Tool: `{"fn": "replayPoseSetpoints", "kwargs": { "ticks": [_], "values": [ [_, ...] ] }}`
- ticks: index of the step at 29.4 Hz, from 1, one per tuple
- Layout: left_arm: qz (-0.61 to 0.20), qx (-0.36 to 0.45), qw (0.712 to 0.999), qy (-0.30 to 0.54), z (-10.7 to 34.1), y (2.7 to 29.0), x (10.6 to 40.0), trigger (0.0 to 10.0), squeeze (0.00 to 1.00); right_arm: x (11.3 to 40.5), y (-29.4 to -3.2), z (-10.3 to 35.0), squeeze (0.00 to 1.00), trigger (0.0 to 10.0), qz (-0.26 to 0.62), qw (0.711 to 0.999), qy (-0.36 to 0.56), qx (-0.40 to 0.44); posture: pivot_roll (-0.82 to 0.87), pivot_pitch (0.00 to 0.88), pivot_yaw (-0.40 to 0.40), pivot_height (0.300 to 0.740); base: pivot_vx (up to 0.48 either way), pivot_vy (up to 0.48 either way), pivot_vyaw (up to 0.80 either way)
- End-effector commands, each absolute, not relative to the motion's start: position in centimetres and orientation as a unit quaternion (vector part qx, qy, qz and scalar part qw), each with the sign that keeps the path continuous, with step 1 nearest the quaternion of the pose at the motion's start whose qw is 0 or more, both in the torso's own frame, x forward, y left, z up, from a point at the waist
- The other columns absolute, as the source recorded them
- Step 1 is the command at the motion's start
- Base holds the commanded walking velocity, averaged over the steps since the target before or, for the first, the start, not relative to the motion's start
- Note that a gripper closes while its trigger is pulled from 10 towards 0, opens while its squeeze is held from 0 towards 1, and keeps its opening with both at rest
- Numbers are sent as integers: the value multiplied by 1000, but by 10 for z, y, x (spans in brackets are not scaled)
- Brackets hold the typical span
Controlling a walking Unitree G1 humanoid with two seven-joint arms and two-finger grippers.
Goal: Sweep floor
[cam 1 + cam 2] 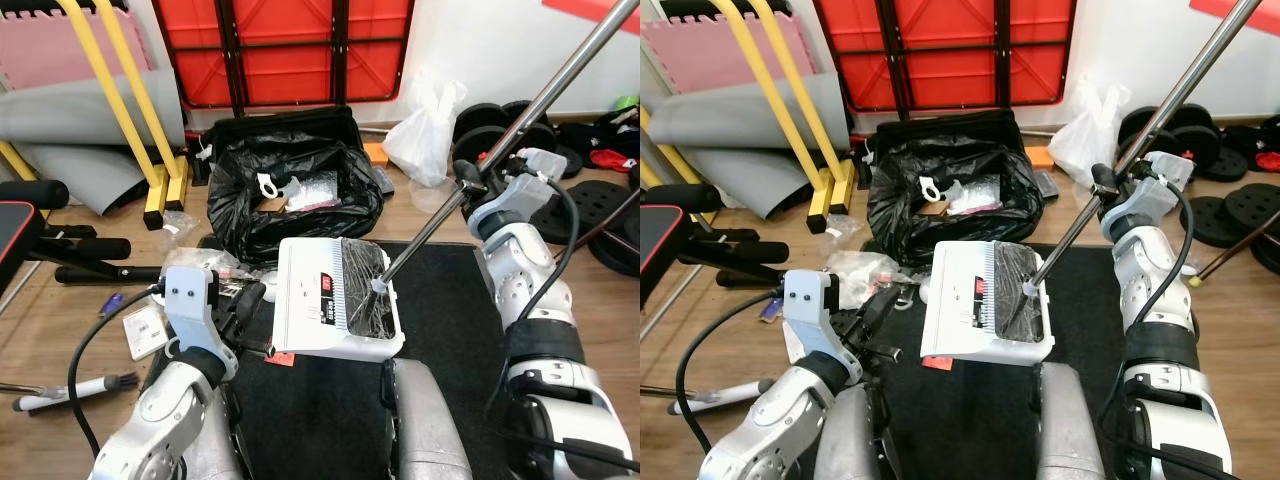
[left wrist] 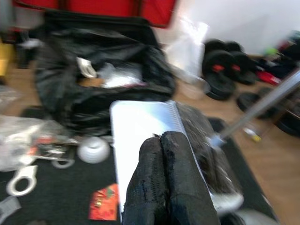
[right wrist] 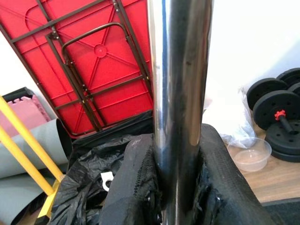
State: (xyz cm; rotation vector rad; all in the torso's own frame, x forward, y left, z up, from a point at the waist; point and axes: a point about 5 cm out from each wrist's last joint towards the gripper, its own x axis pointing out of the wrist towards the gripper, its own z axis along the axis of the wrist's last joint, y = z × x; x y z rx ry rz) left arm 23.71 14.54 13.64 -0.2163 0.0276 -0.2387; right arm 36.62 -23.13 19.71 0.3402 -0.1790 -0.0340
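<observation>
I hold the white dustpan (image 1: 335,300), its tray dark with a broom's bristle head, just short of the black bin bag (image 1: 290,180): right gripper (image 3: 176,187) clamped on the broom's steel handle (image 1: 520,120), left gripper (image 2: 164,183) pressed together underneath (emptying remains; litter still lies beside the bag).
</observation>
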Motion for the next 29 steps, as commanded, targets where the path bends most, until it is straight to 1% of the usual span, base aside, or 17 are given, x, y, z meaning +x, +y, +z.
{"fn": "replayPoseSetpoints", "kwargs": {
  "ticks": [1,6,11,14,26,27,29],
  "values": [
    [-104,-102,989,24,132,149,236,10000,0,365,-229,214,0,10000,-3,975,-125,181,-101,0,-18,545,0,0,0],
    [-91,-107,990,25,130,150,235,10000,0,363,-228,213,0,10000,-1,976,-122,181,-95,0,-26,575,0,0,0],
    [-94,-91,991,38,124,147,238,10000,0,365,-225,220,0,10000,7,974,-130,185,-102,0,-24,595,0,0,0],
    [-90,-89,992,22,127,146,239,10000,0,365,-225,219,0,10000,6,974,-129,186,-104,0,-26,615,0,0,0],
    [-90,-88,992,19,127,145,240,10000,0,365,-224,218,0,10000,6,974,-124,188,-104,0,-27,650,0,0,0],
    [-90,-88,992,19,127,145,240,10000,0,365,-223,216,0,0,8,974,-122,190,-104,0,-27,655,0,0,0],
    [-90,-87,992,19,127,146,240,10000,0,365,-222,215,0,0,10,974,-119,191,-104,0,-27,665,0,0,0]
  ]
}}
